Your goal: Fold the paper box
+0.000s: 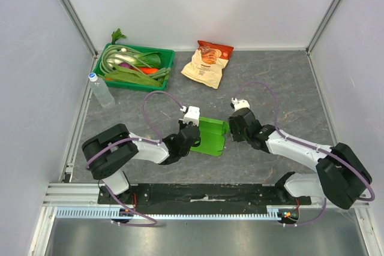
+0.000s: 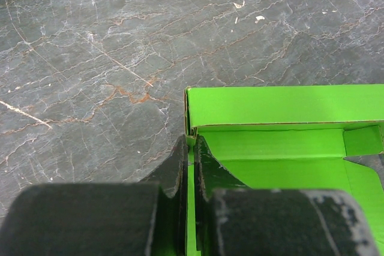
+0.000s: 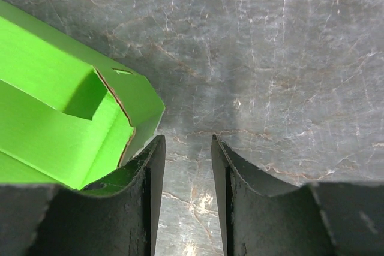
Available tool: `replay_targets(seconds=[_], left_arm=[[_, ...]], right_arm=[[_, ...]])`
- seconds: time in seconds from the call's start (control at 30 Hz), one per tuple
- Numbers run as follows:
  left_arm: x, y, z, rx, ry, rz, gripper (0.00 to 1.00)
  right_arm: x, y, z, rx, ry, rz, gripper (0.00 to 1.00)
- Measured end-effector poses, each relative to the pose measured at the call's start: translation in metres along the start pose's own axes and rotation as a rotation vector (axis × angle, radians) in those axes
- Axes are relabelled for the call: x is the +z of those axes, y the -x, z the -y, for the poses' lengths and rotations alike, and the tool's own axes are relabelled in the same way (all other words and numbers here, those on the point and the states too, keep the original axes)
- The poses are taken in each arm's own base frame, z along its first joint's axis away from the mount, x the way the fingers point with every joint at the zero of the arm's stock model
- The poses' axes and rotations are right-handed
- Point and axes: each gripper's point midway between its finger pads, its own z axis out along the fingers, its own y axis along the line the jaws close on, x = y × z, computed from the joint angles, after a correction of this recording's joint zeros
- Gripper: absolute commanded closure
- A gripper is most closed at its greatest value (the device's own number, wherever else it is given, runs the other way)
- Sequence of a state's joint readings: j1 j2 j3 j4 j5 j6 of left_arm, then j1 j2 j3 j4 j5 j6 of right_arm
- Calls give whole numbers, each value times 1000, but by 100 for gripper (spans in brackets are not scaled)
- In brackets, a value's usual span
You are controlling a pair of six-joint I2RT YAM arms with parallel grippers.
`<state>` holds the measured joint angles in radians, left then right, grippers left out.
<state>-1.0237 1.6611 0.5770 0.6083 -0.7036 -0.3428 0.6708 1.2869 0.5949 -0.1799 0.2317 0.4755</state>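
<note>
The gray worktop (image 1: 276, 88) fills the top view. The box (image 1: 211, 136) lies right in the middle of that frame. The left hand (image 2: 191, 166) is pressed together, pinching one thin wall of the box. The right hand (image 3: 187, 142) is spread and empty, just beside the box's other end. If it pushes too hard, the wall could slip from the pinch, or the box could bend wrong.

Top camera looks down from behind the arms (image 1: 150, 148) over the whole counter (image 1: 270, 82). Wrist cameras hug their fingers (image 2: 211, 175), near the counter. All share the box (image 1: 211, 136): 4 o'clock left, 9 o'clock right.
</note>
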Motion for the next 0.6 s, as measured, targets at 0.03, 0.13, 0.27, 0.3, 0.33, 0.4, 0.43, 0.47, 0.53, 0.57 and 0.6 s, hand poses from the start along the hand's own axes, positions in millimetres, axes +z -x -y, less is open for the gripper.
replay_targets(seconds=[0.03, 0.13, 0.27, 0.3, 0.33, 0.4, 0.43, 0.47, 0.53, 0.57, 0.6], left_arm=[[0, 0, 0, 0, 0, 0, 98], [0, 0, 0, 0, 0, 0, 98], [0, 0, 0, 0, 0, 0, 98], [0, 0, 0, 0, 0, 0, 98], [0, 0, 0, 0, 0, 0, 98], [0, 0, 0, 0, 0, 0, 98], [0, 0, 0, 0, 0, 0, 98], [0, 0, 0, 0, 0, 0, 98], [0, 0, 0, 0, 0, 0, 98], [0, 0, 0, 0, 0, 0, 98], [0, 0, 0, 0, 1, 1, 98]], right_arm=[[-1, 2, 0, -1, -1, 9, 56], [0, 6, 4, -9, -28, 26, 56], [10, 6, 11, -22, -84, 6, 56], [12, 5, 11, -24, -85, 4, 56], [12, 5, 10, -26, -82, 3, 56], [12, 9, 6, -25, -64, 19, 56], [13, 12, 2, -23, -42, 31, 56], [12, 15, -3, -21, -21, 43, 56], [10, 21, -14, -21, 26, 72, 56], [8, 24, -20, -24, 52, 89, 56], [6, 26, -25, -30, 76, 103, 56]])
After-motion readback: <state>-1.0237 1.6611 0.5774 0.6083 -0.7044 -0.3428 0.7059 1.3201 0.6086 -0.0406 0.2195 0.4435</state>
